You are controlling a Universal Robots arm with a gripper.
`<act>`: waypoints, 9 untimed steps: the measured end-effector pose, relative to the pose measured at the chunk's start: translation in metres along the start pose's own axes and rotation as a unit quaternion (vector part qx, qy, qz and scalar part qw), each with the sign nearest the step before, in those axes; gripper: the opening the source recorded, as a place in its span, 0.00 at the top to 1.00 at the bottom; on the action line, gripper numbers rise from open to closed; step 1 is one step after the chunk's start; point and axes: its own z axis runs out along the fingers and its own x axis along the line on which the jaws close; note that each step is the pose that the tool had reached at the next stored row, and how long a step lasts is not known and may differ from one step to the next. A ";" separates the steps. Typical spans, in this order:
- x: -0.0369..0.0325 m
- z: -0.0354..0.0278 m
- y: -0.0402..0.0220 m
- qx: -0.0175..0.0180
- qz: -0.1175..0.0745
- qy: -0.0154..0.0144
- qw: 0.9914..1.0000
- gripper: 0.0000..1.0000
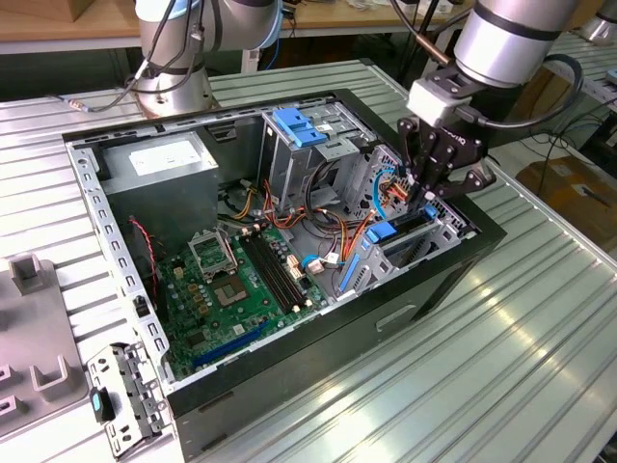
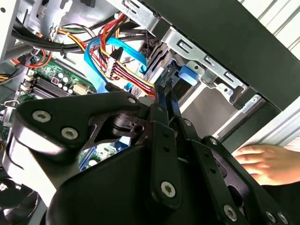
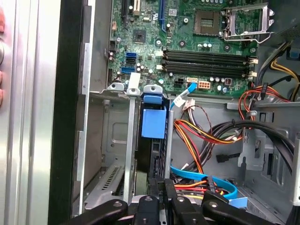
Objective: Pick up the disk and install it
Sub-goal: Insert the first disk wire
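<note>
Starting at the exterior view's left, the open computer case is lying on its side on a ribbed metal table. The green circuit board is sitting well away from the gripper, on the side nearer the case's middle. Moving rightward, a tall grey cage with a blue handle is standing between that board and the gripper. A tangle of coloured cables is running just beside the fingers. The gripper is reaching down into the drive bay at the case's corner. In both wrist views its fingers are sitting drawn together with hardly any gap, most likely closed on the disk. The disk is standing on edge in the bay slot, straight ahead of the fingertips. Its blue rail is showing at the far end, towards the circuit board. Its long axis is running away from the gripper, roughly along the line the fingers are pointing. By my reading the closed tips are gripping its near end; actual contact is hidden from me. Further right, beyond the case's black outer wall, a person's hand is resting on the table, apart from the gripper.
</note>
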 end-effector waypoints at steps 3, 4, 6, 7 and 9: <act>0.0002 0.0013 0.0001 0.000 0.000 0.000 1.000 0.83; 0.0006 0.0017 0.0001 0.000 0.000 0.000 1.000 0.83; 0.0020 0.0026 0.0003 0.000 0.000 0.000 1.000 0.83; 0.0023 0.0031 0.0003 0.000 0.000 0.000 1.000 0.83; 0.0023 0.0040 0.0004 0.000 0.000 0.000 1.000 0.83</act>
